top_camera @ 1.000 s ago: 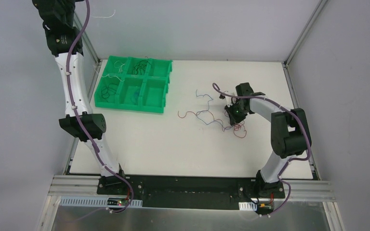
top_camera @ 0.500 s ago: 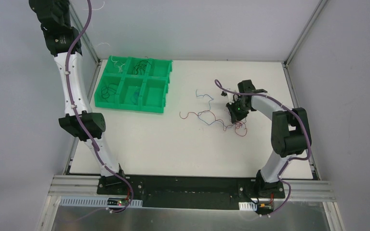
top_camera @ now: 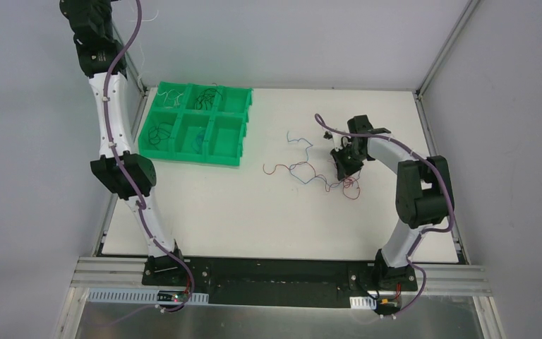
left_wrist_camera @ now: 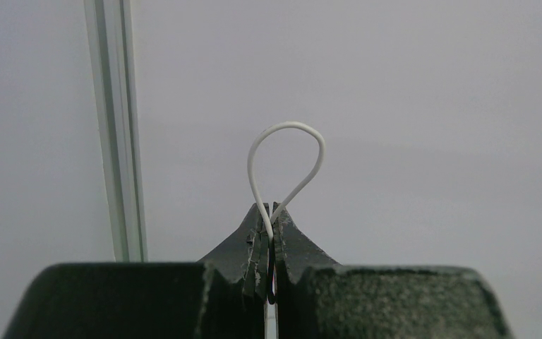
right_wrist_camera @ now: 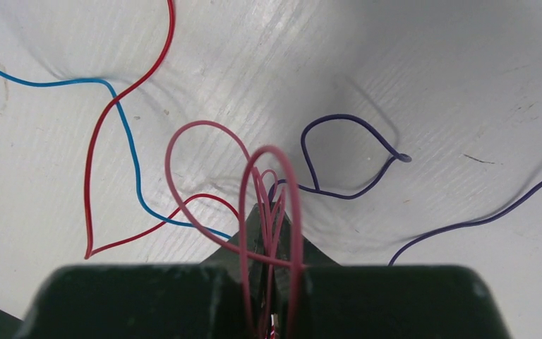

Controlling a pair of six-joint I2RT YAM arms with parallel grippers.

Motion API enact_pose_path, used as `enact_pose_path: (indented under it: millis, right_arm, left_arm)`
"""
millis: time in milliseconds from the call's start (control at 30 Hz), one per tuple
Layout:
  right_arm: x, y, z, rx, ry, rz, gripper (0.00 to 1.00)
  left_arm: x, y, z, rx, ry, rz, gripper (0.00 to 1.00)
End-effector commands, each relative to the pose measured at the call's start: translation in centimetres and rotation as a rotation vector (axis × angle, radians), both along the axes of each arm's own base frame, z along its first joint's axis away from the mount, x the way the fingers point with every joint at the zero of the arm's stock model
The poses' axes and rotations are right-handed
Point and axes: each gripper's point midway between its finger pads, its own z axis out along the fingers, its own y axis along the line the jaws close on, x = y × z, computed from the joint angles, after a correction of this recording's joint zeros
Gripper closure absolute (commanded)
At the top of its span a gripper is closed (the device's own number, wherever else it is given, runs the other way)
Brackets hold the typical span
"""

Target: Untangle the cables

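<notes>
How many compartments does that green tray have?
6. The green tray sits at the table's far left: three compartments in its far row, three in its near row. None seems hidden.

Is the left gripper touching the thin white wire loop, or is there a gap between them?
Touching. The left wrist view shows the left gripper shut on the thin white wire loop, with both strands of the loop pinched there.

Your white-and-black arms, purple-wired.
You had a left arm (top_camera: 113, 127) and right arm (top_camera: 388, 152) with white shells, black joints and purple wiring (top_camera: 124, 48); at six o'clock, the left gripper (left_wrist_camera: 271, 210) showed scuffed black fingers (left_wrist_camera: 250, 244).
</notes>
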Motion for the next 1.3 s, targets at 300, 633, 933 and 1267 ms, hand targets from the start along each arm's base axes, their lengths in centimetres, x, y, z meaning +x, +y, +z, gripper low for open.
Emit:
enact_pose_path:
  millis: [300,633,933,1267]
  right_arm:
    - [0.7,0.7,0.9,0.027,0.034,-0.005,0.98]
    - [0.3,0.6,1.3,0.021,0.051,-0.016,0.98]
    - [-0.5,0.3,2.0,0.01,0.069,-0.026,0.97]
    - [-1.8,-0.2,2.1,-0.01,0.098,-0.036,0.97]
  left_arm:
    - [4.7,1.3,-7.1,-0.067,0.104,-0.031,1.0]
    - [9.1,2.9,-21.6,-0.147,0.378,-0.031,1.0]
    - [11.4,4.3,-35.0,-0.149,0.617,-0.056,1.0]
    - [12.4,3.8,-44.0,-0.14,0.765,-0.118,1.0]
